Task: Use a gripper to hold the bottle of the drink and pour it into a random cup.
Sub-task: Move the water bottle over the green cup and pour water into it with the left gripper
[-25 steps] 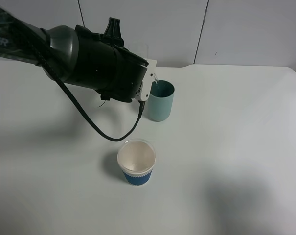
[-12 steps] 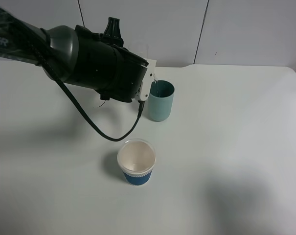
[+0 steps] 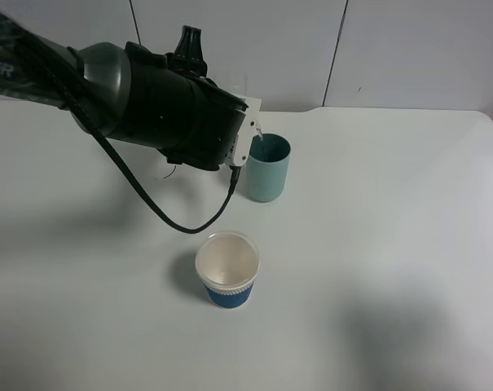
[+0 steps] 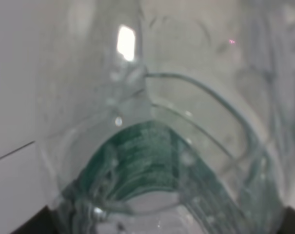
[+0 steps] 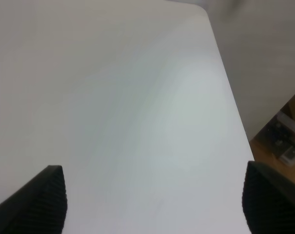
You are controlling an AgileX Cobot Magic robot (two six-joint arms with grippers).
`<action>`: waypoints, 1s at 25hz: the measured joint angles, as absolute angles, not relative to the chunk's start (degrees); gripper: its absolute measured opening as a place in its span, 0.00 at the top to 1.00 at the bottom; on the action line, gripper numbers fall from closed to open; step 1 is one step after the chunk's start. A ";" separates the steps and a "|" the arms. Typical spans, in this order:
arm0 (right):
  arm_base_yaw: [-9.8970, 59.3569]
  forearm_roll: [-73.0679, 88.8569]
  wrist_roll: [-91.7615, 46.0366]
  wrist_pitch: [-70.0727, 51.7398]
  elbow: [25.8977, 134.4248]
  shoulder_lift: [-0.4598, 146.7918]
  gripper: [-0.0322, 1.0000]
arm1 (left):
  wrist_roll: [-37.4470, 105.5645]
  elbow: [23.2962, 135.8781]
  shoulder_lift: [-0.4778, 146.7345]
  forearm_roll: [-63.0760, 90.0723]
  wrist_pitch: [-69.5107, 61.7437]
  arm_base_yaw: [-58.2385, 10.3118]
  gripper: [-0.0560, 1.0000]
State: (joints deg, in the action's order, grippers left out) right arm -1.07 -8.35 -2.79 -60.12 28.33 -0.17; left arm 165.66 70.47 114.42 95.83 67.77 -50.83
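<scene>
- The left end effector [image 3: 244, 140] is clenched on the bottle [image 4: 152, 146], which fills the left wrist view: clear plastic with the teal cup showing through it.
- From the high camera the black arm hides most of the bottle. Only a small clear tip shows beside the white housing, just above the rim of the teal cup [image 3: 268, 169].
- A blue-and-white paper cup [image 3: 227, 270] stands apart from the teal cup on the white worktop [image 3: 393, 244].
- The right end effector [image 5: 159, 200] is released, with its jaws wide apart over bare worktop.
</scene>
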 joint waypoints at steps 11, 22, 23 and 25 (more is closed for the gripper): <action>-1.07 -8.35 -2.79 -60.12 28.33 -0.17 0.25 | 165.68 70.47 114.42 94.19 67.77 -50.83 0.45; -1.07 -8.35 -2.79 -60.12 28.33 -0.17 0.25 | 166.37 70.47 114.42 93.38 67.77 -50.83 0.45; -1.07 -8.35 -2.79 -60.12 28.33 -0.17 0.25 | 166.37 70.47 114.42 93.15 67.82 -50.83 0.45; -1.07 -8.35 -2.79 -60.12 28.33 -0.17 0.25 | 166.56 70.47 114.42 92.89 68.02 -50.83 0.45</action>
